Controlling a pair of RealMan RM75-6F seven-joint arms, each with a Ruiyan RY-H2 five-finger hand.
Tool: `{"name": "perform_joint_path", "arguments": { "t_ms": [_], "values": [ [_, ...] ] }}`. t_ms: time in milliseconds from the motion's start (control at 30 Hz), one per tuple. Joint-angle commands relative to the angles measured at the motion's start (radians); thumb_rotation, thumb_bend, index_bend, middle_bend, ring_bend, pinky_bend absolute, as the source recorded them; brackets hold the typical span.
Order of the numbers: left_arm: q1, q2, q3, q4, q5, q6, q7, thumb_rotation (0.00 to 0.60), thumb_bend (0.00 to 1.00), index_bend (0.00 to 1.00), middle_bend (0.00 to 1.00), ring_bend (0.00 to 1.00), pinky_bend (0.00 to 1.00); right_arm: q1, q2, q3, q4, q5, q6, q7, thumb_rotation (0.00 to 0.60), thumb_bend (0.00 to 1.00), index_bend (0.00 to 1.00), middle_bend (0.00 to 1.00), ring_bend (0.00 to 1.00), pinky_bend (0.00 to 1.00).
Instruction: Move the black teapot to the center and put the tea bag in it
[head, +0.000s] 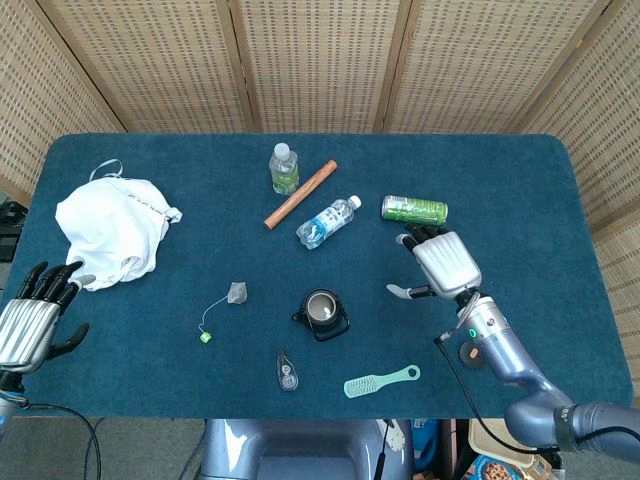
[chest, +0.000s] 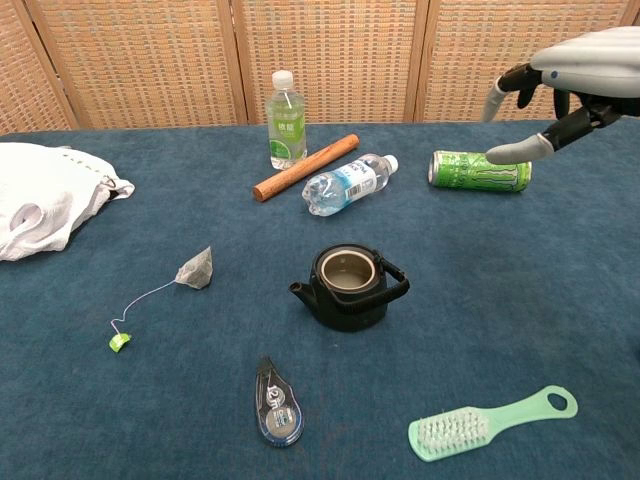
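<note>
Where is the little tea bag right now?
In the head view the tea bag lies flat on the blue table, left of the black teapot and right of the white cloth.

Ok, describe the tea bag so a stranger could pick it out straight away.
Start at the black teapot in the middle of the blue table. Look to its left, towards the white cloth: the tea bag lies there alone on the felt. It is a small grey pyramid pouch, the only thing trailing a thin string to a little green tag.
</note>
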Motion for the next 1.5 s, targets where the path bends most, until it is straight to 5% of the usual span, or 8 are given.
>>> {"name": "perform_joint_path", "arguments": {
  "t_ms": [33, 600, 1000, 1133, 1300, 1500],
  "values": [
    [-0.015, 0.002, -0.002, -0.001, 0.016, -0.01, 0.005, 0.6, 0.36, 0.19, 0.11, 0.1, 0.03, -0.03, 0.008, 0.002, -0.007, -0.008, 0.025, 0.016, 0.168, 0.37, 0.28, 0.24, 0.25, 0.42],
    [-0.154, 0.009, -0.004, 0.009, 0.13, -0.13, 0.002, 0.6, 0.36, 0.19, 0.11, 0.1, 0.01, -0.199, -0.003, 0.003, -0.01, -0.058, 0.163, 0.105, 0.191, 0.37, 0.25, 0.16, 0.15, 0.31],
    [-0.256, -0.015, 0.017, 0.009, 0.178, -0.259, 0.037, 0.6, 0.36, 0.19, 0.12, 0.11, 0.02, -0.248, -0.015, 0.023, 0.003, -0.071, 0.161, 0.115, 0.209, 0.37, 0.25, 0.15, 0.14, 0.3],
    [-0.273, -0.039, 0.021, 0.011, 0.169, -0.288, 0.065, 0.6, 0.36, 0.19, 0.21, 0.21, 0.18, -0.258, -0.019, 0.028, 0.007, -0.077, 0.159, 0.115, 0.203, 0.37, 0.25, 0.15, 0.14, 0.3],
    [-0.289, -0.071, 0.031, 0.015, 0.158, -0.322, 0.097, 0.6, 0.36, 0.22, 0.45, 0.44, 0.53, -0.269, -0.022, 0.032, 0.01, -0.083, 0.155, 0.116, 0.212, 0.37, 0.25, 0.15, 0.14, 0.3],
    [-0.303, -0.143, 0.042, 0.056, 0.133, -0.359, 0.149, 0.6, 0.36, 0.28, 0.61, 0.59, 0.67, -0.28, -0.028, 0.039, 0.017, -0.089, 0.139, 0.122, 0.212, 0.37, 0.25, 0.15, 0.14, 0.3]
  ]
}}
